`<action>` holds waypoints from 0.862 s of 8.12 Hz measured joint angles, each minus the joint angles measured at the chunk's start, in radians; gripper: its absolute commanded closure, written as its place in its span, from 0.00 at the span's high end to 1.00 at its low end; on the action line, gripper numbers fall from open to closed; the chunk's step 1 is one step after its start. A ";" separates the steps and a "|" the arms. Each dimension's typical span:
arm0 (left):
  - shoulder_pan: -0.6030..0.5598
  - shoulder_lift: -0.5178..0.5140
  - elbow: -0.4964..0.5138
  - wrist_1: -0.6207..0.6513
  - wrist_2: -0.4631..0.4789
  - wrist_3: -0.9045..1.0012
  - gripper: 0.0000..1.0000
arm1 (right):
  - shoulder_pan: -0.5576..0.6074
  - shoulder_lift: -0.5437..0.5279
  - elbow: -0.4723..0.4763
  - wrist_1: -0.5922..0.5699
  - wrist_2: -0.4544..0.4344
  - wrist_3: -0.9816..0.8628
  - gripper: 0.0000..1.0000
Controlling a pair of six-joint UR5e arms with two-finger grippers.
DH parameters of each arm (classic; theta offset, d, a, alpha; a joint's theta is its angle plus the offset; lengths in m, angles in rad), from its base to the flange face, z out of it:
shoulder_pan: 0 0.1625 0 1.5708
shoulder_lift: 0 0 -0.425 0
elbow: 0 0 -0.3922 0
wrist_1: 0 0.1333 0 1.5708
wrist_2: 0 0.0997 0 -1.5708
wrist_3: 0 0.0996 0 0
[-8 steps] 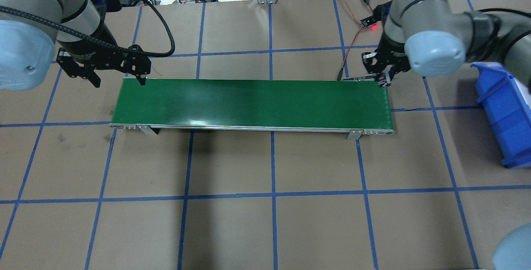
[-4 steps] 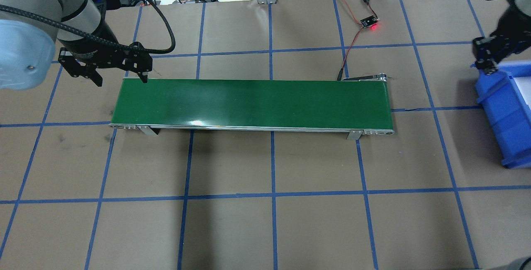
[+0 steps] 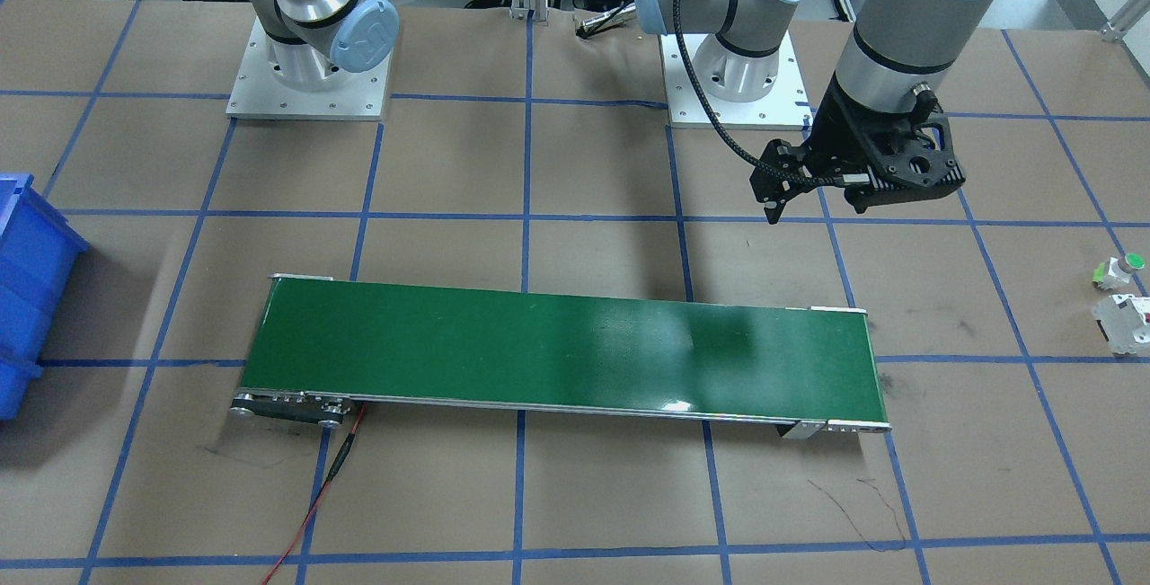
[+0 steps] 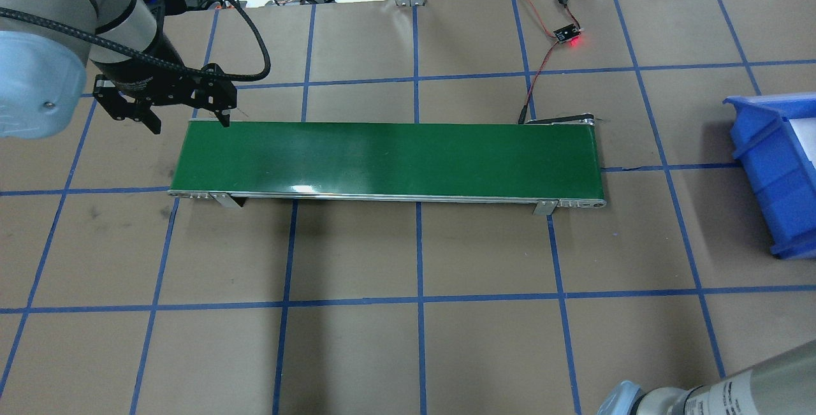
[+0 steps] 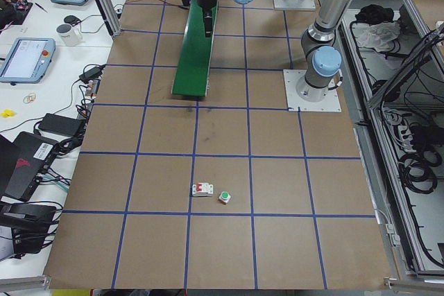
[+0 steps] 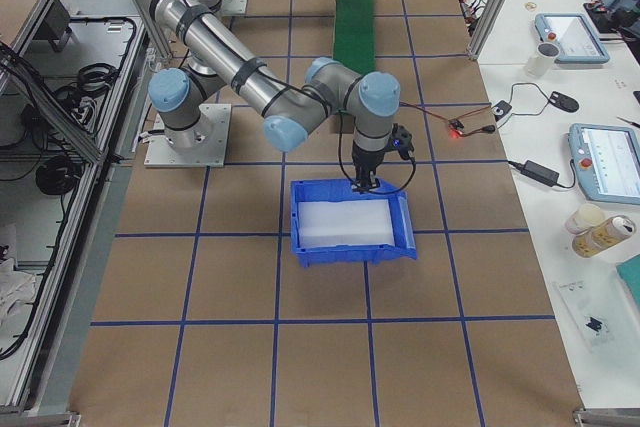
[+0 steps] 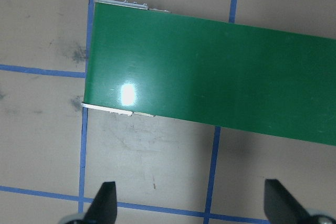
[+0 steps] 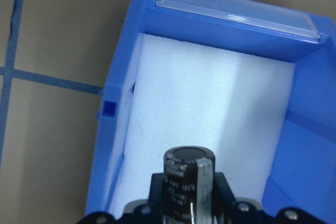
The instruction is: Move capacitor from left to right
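Capacitor point(image 8: 189, 181), rt gripper point(image 6: 361, 185), prob. over bin point(image 8: 119, 77)

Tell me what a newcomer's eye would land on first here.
The long green conveyor belt lying across the middle of the scene stands out first. Next comes the small black cylindrical capacitor, gripped in the right tool over the foam-lined blue plastic bin. The left tool hangs open by the belt's left end.
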 measured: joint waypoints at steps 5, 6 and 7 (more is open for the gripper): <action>-0.003 0.001 0.001 0.001 -0.015 -0.002 1.00 | -0.040 0.134 0.013 -0.111 0.015 -0.072 1.00; -0.003 0.004 0.001 0.001 -0.030 -0.002 1.00 | -0.040 0.113 0.014 -0.110 0.019 -0.070 1.00; -0.004 0.006 -0.001 0.000 -0.039 -0.002 1.00 | -0.036 0.070 0.014 -0.099 0.025 -0.064 1.00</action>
